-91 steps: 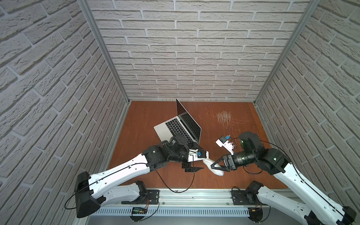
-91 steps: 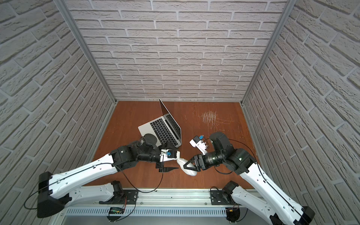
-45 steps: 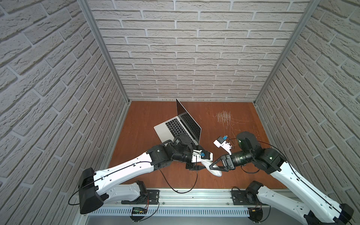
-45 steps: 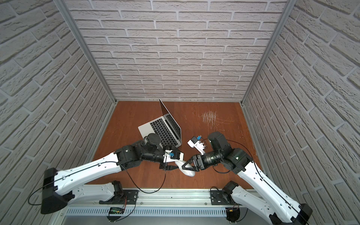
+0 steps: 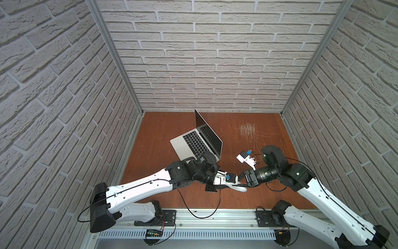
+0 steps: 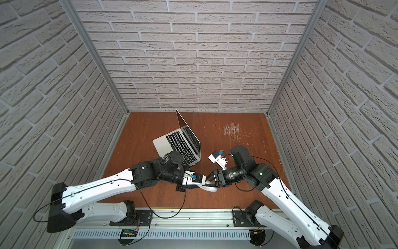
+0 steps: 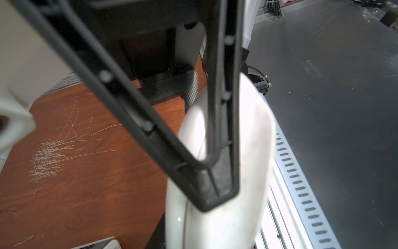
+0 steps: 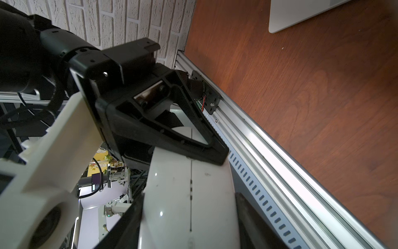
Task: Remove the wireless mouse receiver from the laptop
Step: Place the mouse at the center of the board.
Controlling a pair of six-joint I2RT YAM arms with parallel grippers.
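The thin silver laptop stands open on the red-brown worktop, toward the back and turned diagonally. Its black keys face up and its dark screen is raised nearly upright. The right wrist view catches one bare silver corner. The wireless mouse receiver is too small to make out.

No writing can be read in any view. The key legends on the laptop are too small to make out, as is the green-lit display at the front rail.
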